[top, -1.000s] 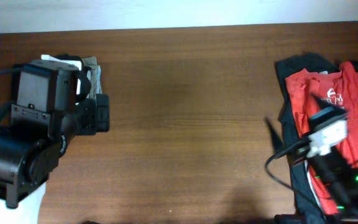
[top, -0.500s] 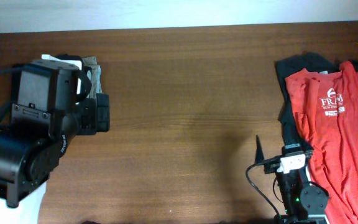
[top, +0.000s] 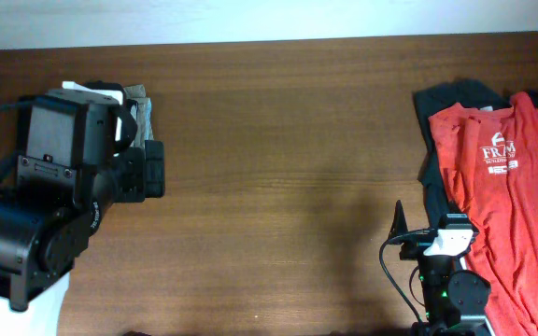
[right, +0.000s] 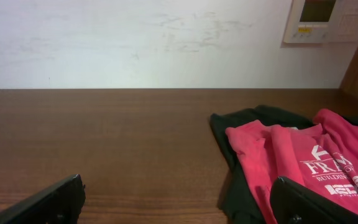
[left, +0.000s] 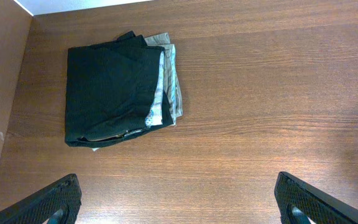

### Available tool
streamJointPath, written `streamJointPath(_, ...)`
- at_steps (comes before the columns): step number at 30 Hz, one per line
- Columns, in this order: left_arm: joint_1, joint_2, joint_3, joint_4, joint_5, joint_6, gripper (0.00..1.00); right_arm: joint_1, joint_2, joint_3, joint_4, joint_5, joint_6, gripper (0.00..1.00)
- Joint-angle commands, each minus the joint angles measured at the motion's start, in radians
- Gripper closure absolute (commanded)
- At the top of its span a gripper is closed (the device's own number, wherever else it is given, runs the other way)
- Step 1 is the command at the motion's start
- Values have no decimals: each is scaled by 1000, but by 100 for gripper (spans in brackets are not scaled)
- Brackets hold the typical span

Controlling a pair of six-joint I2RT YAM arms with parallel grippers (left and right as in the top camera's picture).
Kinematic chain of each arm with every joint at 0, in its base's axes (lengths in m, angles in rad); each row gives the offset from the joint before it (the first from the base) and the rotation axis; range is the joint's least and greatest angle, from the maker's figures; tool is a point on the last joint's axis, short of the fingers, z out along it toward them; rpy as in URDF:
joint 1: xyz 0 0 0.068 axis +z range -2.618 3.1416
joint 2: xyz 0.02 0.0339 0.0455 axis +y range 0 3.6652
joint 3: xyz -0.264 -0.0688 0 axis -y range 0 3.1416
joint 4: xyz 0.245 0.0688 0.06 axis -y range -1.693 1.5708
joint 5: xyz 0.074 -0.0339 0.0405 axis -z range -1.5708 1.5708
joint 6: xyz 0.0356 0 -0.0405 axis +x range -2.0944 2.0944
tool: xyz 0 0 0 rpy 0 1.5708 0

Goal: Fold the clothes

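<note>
Left gripper point(left: 180, 200): fingers spread wide with nothing between them, hanging above bare table point(top: 278, 140).

Stack point(left: 120, 87): folded, with a black piece on top and pale pieces showing along its 3 o'clock edge. It lies at 10 o'clock in the left wrist view, well apart from the fingers. From overhead the left arm point(top: 54, 205) covers most of it, and only a corner shows at the arm's 1 o'clock.

Right gripper point(right: 179, 202): fingers apart and empty, low over the table.

Red shirt point(top: 512, 205): unfolded, white lettering up, at the table's 3 o'clock side and running off the frame. It lies on a black garment point(top: 442, 103), which shows past its 9 and 12 o'clock edges.

Right arm point(top: 446, 280): at 5 o'clock overhead, just beside the garment's 9 o'clock edge. I cannot tell whether they touch.

Panel point(right: 325, 18): on the white wall point(right: 135, 43), at 1 o'clock in the right wrist view.
</note>
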Motion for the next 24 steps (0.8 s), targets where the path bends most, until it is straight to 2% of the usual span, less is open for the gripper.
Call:
streamJointPath(1, -4, -4, 2, -3, -10, -13, 1, 5, -5, -5, -8, 16, 5, 1)
streamJointPath(2, -1, -13, -3, 0, -33, 3, 1, 5, -5, -5, -8, 16, 5, 1)
streamJointPath(3, 24, -48, -48, 93, -39, 3, 1, 5, -5, -5, -8, 16, 5, 1)
streamJointPath(5, 138, -240, -435, 568, 96, 10, 1, 5, -5, -5, -7, 16, 5, 1)
streamJointPath(6, 185, -356, -670, 814, 198, 82, 1, 5, -5, -5, -8, 16, 5, 2)
streamJointPath(8, 242, -576, -1020, 1104, 241, 183, 1, 5, -5, -5, -8, 16, 5, 1)
streamJointPath(11, 275, -813, -1305, 1229, 241, 205, 1, 5, -5, -5, -8, 16, 5, 1)
streamJointPath(19, 281, -1306, -1850, 1476, 233, 213, 1, 5, -5, -5, -7, 16, 5, 1)
streamJointPath(20, 280, -1342, -1988, 1593, 238, 212, 1, 5, -5, -5, -8, 16, 5, 1)
streamJointPath(21, 277, -1342, -2036, 1626, 258, 209, 1, 5, -5, -5, -8, 16, 5, 1)
streamJointPath(24, 271, -1342, -2030, 1540, 253, 212, 1, 5, -5, -5, -8, 16, 5, 1)
